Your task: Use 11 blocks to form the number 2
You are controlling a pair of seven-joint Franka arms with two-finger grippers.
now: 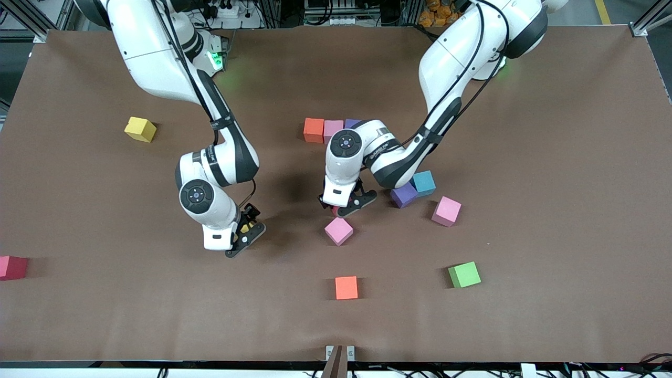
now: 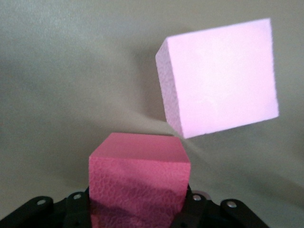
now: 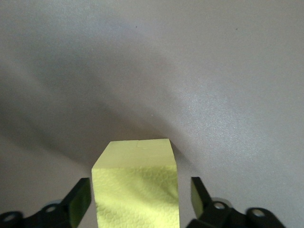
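Observation:
My left gripper (image 1: 338, 209) is down at the table's middle, shut on a deep pink block (image 2: 137, 185) that fills its jaws (image 2: 138, 209). A light pink block (image 1: 338, 231) (image 2: 221, 80) lies just nearer the camera. My right gripper (image 1: 242, 231) (image 3: 137, 199) stands open around a yellow block (image 3: 137, 185) on the table, with a gap at each finger. An orange-red block (image 1: 313, 129), a pink one (image 1: 333, 128) and a purple one (image 1: 353, 123) touch in a row, partly hidden by the left arm. No number 2 shape is in view.
Loose blocks lie around. Purple (image 1: 403, 194), blue (image 1: 423, 182) and pink (image 1: 446, 211) sit toward the left arm's end. Green (image 1: 464, 274) and orange (image 1: 346, 287) are nearer the camera. Yellow (image 1: 140, 128) and dark red (image 1: 11, 266) are toward the right arm's end.

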